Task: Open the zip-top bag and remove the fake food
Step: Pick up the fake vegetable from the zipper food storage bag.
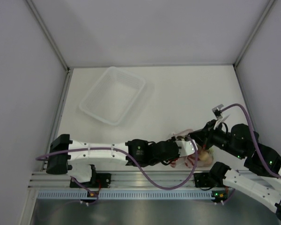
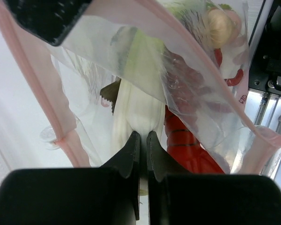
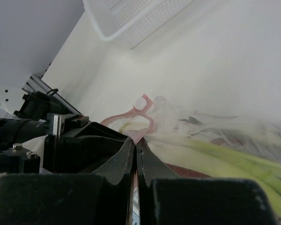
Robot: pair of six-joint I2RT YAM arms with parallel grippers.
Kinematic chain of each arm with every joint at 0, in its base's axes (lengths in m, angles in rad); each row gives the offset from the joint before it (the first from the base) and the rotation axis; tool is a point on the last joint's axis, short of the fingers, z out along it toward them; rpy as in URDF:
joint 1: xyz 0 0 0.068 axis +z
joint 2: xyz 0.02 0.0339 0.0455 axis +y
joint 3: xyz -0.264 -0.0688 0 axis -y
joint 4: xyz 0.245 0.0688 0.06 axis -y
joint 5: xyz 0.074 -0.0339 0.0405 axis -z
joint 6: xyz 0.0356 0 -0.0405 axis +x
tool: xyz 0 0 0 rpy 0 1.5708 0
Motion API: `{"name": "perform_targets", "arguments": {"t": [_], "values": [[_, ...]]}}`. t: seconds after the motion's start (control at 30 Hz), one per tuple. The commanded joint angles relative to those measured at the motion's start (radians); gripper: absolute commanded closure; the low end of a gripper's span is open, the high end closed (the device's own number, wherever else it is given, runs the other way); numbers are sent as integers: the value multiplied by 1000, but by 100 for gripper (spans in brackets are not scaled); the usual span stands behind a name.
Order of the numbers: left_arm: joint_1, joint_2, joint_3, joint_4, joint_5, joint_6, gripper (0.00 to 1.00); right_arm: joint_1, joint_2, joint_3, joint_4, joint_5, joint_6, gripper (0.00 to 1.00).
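From where I stood, the clear, floppy plastic zip-top bag with its pink zip strip lay at the near edge of the white table, where the two grippers met, its mouth gaping. The right gripper had its jaws pressed together on the pink strip, pinching one lip of the bag. The left gripper sat inside the mouth, its jaws narrowed to a slit on the white end of the green-and-white plastic leek stalk. Just beside the leek stalk lay the red plastic lobster, and deeper in was a small pinkish-beige round piece. All three were inside the bag. The clear rigid rectangular tray stood well apart, toward the far left of the table.
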Motion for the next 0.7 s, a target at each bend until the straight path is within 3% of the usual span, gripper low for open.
{"name": "perform_targets", "arguments": {"t": [0.0, 0.27, 0.43, 0.67], "values": [[2, -50, 9, 31, -39, -18, 100, -5, 22, -8, 64, 25, -29, 100], [2, -41, 83, 22, -2, -54, 100, -3, 84, -17, 92, 14, -60, 100], [2, -33, 147, -61, 7, -87, 100, -5, 99, -32, 83, 67, -83, 100], [2, -83, 124, -134, -22, -132, 100, -3, 95, -58, 76, 207, -95, 100]]}}
